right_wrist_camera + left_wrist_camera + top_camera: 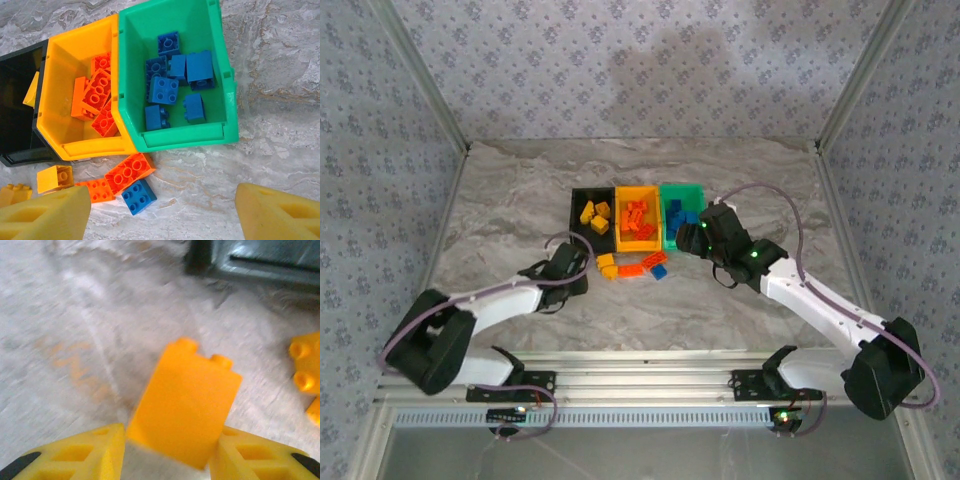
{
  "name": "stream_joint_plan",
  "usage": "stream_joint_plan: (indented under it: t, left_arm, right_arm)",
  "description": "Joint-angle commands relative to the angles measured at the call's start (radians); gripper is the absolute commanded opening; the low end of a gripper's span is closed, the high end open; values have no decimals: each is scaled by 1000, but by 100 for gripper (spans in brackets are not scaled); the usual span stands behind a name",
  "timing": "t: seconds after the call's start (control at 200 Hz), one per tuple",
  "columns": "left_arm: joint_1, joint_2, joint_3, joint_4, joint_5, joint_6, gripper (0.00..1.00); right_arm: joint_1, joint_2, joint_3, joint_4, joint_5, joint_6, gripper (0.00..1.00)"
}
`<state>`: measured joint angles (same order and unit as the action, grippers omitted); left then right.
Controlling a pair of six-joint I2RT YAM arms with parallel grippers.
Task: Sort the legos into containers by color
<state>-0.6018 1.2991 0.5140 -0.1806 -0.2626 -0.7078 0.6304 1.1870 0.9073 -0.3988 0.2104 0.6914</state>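
Legos [632,268]: yellow brick [185,405] sits inside the left tool [167,450], likely bound for the black bin [20,100] holding yellows.
Clamping cannot be confirmed; right tool [162,202] is spread apart over loose bricks [129,174].

black bin [15,160]: yellow legos [596,214] | orange bin [75,40]: red legos [97,95] | green bin [222,75]: blue legos [172,75]

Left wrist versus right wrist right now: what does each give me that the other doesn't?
Left wrist: a yellow brick up close between the fingers of the left gripper, grip unclear. Right wrist: the green bin holding blue bricks, the orange-yellow bin holding red-orange bricks, a loose blue brick in front of them. Both: the marble table and the black bin.
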Motion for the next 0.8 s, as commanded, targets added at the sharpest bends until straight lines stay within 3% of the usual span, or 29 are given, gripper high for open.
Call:
stream_joint_plan:
  t: [0.0, 0.165, 0.23, 0.555, 0.795]
  left_arm:
    - [5, -116, -26, -70, -8, -31, 47]
    - [5, -137, -1, -63, 35, 1, 80]
    - [7, -92, 17, -42, 12, 17, 85]
    - [48, 206, 112, 151, -65, 107, 83]
    - [49, 234, 100, 168, -53, 139, 60]
  right_arm:
    - [-7, -15, -11, 12, -8, 13, 78]
    - [-8, -5, -11, 29, -17, 14, 78]
    - [-8, -4, -10, 30, -22, 14, 78]
    - [-6, -50, -10, -1, -10, 14, 78]
    - [-10, -70, -22, -3, -2, 17, 78]
